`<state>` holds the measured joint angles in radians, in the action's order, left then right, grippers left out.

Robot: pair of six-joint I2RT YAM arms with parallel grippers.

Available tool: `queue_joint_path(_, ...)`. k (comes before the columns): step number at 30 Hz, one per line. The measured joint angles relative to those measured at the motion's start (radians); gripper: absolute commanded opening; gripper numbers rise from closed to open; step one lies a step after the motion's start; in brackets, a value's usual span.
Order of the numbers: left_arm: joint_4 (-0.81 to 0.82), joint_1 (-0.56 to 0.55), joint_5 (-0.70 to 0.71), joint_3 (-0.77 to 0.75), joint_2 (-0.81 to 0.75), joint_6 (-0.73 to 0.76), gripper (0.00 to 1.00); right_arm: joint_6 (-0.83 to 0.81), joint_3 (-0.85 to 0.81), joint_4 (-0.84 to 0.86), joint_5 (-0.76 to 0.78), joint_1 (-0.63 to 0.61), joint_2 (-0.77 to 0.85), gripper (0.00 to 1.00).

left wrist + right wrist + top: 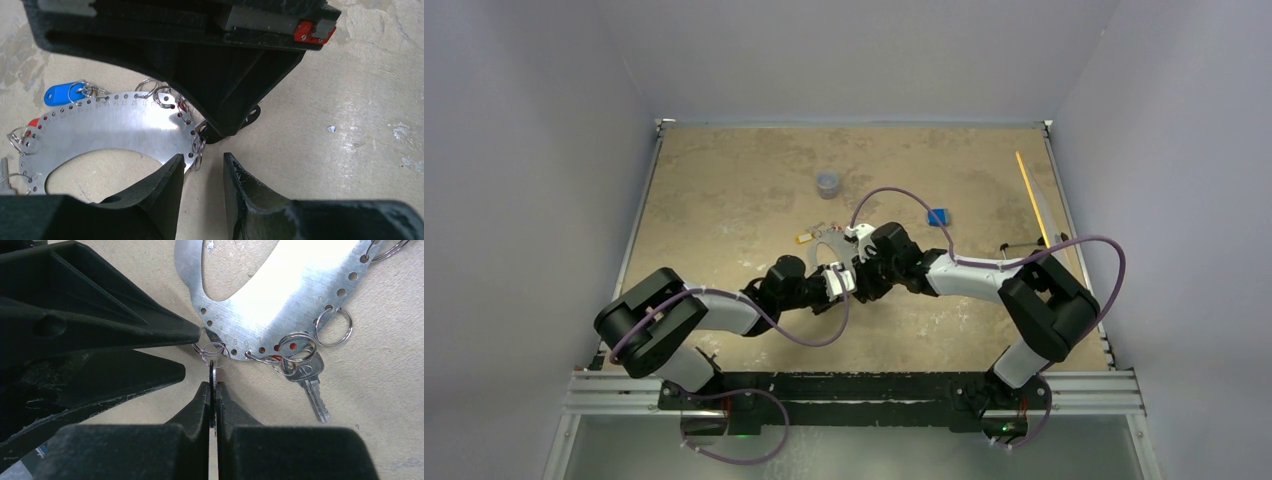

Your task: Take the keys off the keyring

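Note:
The keyring is a flat silver plate with holes along its rim, lying on the table; it also shows in the right wrist view and from above. Small split rings hang from it with a blue tag, a red tag and a silver key. My right gripper is shut on a thin key seen edge-on, linked by a split ring to the plate's end. My left gripper is open at that same end, its left finger lying over the plate's edge.
A small grey cup stands farther back and a blue block lies right of centre. A yellow stick runs along the right side. Both arms meet mid-table, wrists nearly touching, and walls enclose the table.

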<state>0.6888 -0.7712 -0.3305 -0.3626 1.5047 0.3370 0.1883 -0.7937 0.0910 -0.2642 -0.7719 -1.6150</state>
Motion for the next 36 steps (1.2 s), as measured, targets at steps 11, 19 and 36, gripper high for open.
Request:
queue_joint_path(11,-0.012,0.000,-0.019,-0.030,0.027,0.037,0.29,0.000,0.010,0.011,-0.015,0.000,0.001,0.00)
queue_joint_path(19,-0.034,0.000,-0.021,-0.039,0.051,0.049,0.25,0.000,0.012,0.012,-0.015,0.000,0.032,0.00)
queue_joint_path(36,-0.016,0.001,-0.015,-0.048,0.086,0.048,0.00,0.000,0.013,0.011,-0.015,0.001,0.034,0.00)
